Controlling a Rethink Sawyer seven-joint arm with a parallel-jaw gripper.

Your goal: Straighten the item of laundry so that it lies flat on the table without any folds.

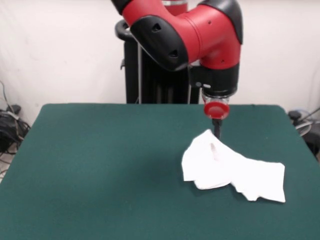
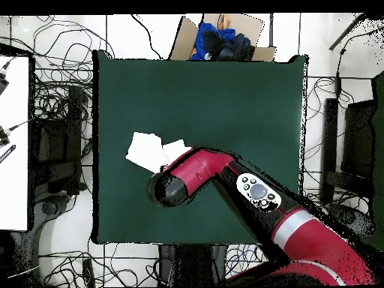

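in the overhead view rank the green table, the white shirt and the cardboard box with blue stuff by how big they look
1. The table, by far the largest.
2. The cardboard box.
3. The shirt; the arm hides part of it.

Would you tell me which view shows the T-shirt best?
The front view: the T-shirt lies crumpled and unobstructed on the table, plain white side showing. In the overhead view the arm hides part of it, leaving only a white patch.
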